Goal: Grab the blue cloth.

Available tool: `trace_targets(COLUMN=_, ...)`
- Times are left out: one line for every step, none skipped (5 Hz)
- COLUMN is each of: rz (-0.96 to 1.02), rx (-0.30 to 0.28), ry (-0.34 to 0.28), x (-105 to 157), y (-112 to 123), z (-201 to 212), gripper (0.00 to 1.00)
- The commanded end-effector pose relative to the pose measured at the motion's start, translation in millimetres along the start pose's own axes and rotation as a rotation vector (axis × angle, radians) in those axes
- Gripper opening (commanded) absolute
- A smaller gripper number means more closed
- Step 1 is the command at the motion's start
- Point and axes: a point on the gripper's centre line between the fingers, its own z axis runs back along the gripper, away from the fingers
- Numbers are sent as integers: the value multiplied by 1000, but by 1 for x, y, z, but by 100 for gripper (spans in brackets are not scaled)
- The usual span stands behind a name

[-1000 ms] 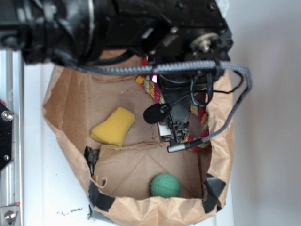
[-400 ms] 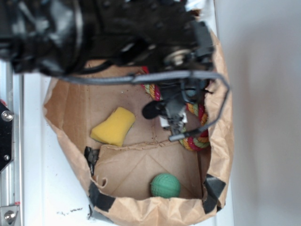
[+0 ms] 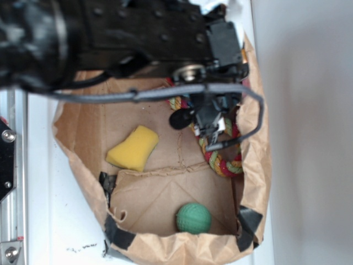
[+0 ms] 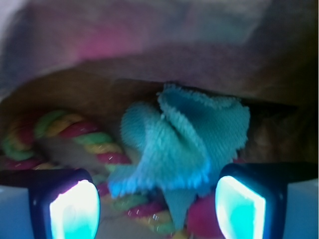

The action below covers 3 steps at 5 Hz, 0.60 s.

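The blue cloth (image 4: 187, 142) is a crumpled pale teal fuzzy rag lying on the braided rope against the brown bag wall, straight ahead in the wrist view. My gripper (image 4: 156, 209) is open, its two glowing pads (image 4: 75, 209) wide apart with the cloth's lower edge between and just beyond them. In the exterior view the gripper (image 3: 212, 130) hangs inside the bag's upper right corner over the rope (image 3: 218, 157); the arm hides the cloth there.
A red-yellow-green braided rope (image 4: 75, 132) curls under the cloth. The brown paper bag (image 3: 256, 160) also holds a yellow sponge (image 3: 132, 147) at left and a green ball (image 3: 193, 217) near the front. Something red shows below the cloth.
The arm has shifted toward the bag's back right corner; the gripper sits about as high over the rope as a second ago.
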Motion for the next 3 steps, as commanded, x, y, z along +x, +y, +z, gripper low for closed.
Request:
trace_targets(rz=48, rx=47, ry=-34, x=25, y=8, z=2, gripper=100)
trace_targets(rz=35, rx=51, ry=-16, x=25, y=-1, z=-10, gripper=100)
trace_targets(rz=12, rx=56, ry=6, x=17, y=-6, z=-21, gripper=100)
